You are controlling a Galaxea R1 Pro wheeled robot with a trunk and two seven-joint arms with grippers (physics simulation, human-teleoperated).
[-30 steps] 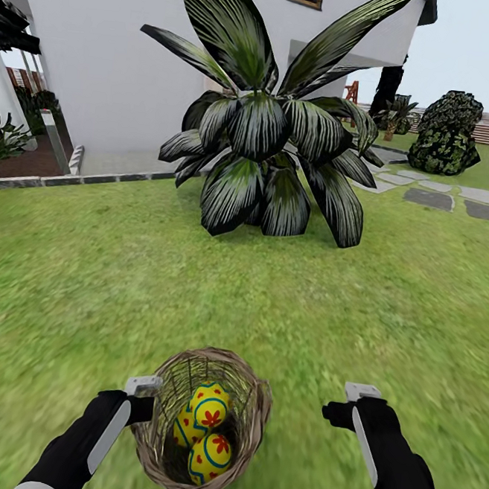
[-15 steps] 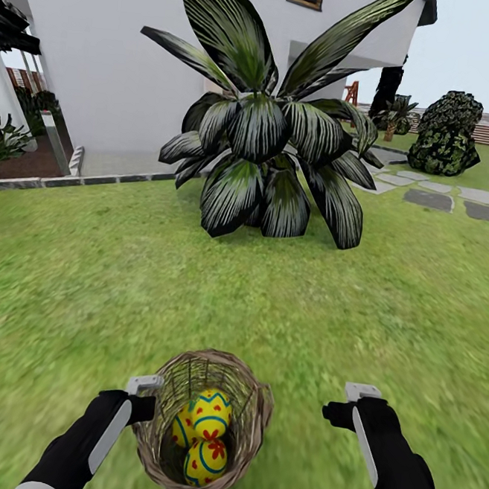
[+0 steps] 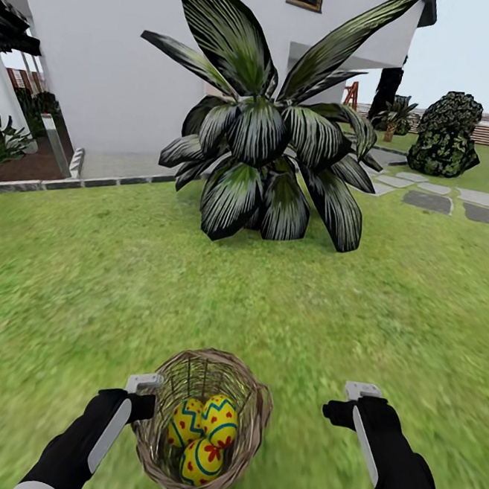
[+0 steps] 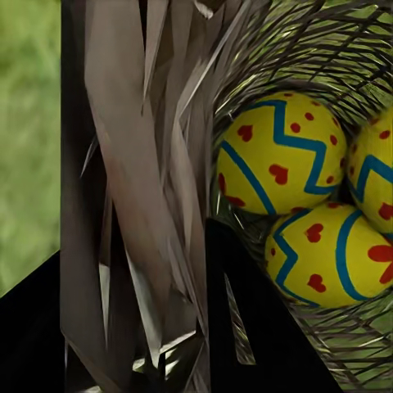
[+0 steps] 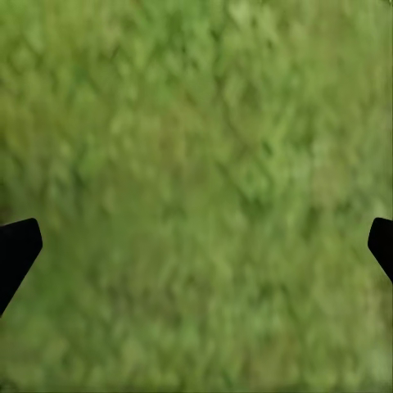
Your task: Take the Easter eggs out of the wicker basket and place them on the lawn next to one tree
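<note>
The left gripper (image 3: 142, 398) is clamped on the near-left wall of the basket (image 3: 252, 410); in the left wrist view the woven rim (image 4: 155, 205) sits pinched between the dark fingers. All three eggs (image 3: 204, 435) lie inside, touching one another. Over the last second they have rolled and resettled: the flower-marked egg that sat highest is now at the upper right of the heap, which suggests the basket is being carried and jostled rather than resting. The plant ahead has hardly shifted in the picture, so the base seems to have moved little. No egg is out yet, so the task is at its start.

The left arm reaches forward and low, its wrist turned in to the basket. The right gripper (image 3: 355, 405) hangs level with it, well apart from the basket, jaws wide open over bare lawn (image 5: 196, 164) and holding nothing.

Beyond, a short palm (image 3: 269, 142) stands before the white house (image 3: 106, 52), with stepping stones (image 3: 458, 201) to the right.
</note>
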